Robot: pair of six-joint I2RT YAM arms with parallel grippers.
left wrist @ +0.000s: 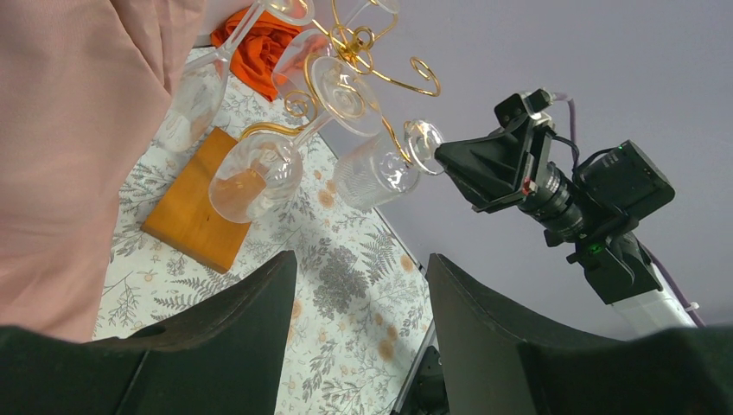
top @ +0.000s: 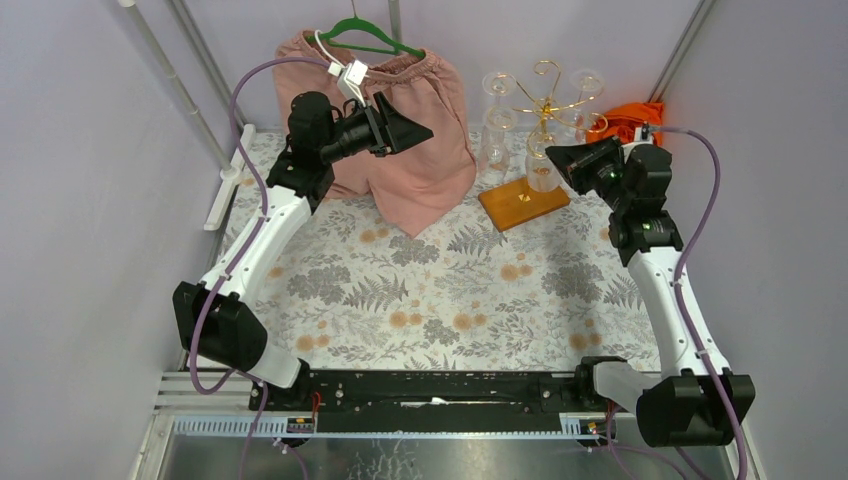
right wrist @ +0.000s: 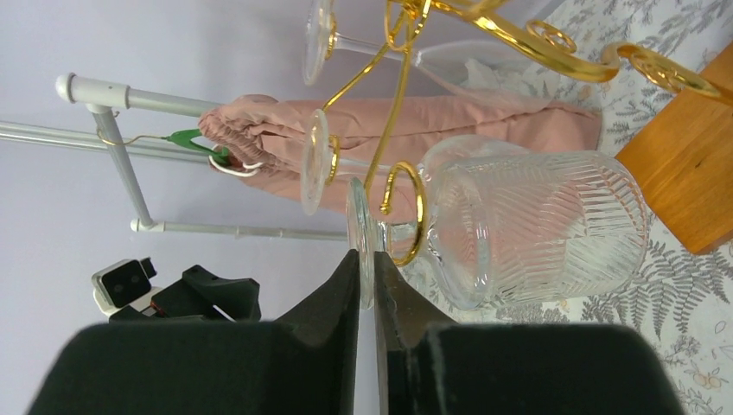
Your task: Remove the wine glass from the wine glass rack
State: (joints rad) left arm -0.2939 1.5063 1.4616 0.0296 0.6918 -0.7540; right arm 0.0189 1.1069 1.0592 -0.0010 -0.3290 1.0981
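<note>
On curled gold-wire rack [right wrist: 519, 39]: ribbed wine glass [right wrist: 544, 220].

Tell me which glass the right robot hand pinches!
Find the thin gold wire rack on its orange-brown wooden base, far across the table. The ribbed clear wine glass hangs upside down at the right gripper; neighbouring bowls look smooth.

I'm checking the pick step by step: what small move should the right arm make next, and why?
Probably ease the wine glass out of the gold curl of the wine glass rack: the right gripper looks pinched on its foot, and the stem sits in that hook.
</note>
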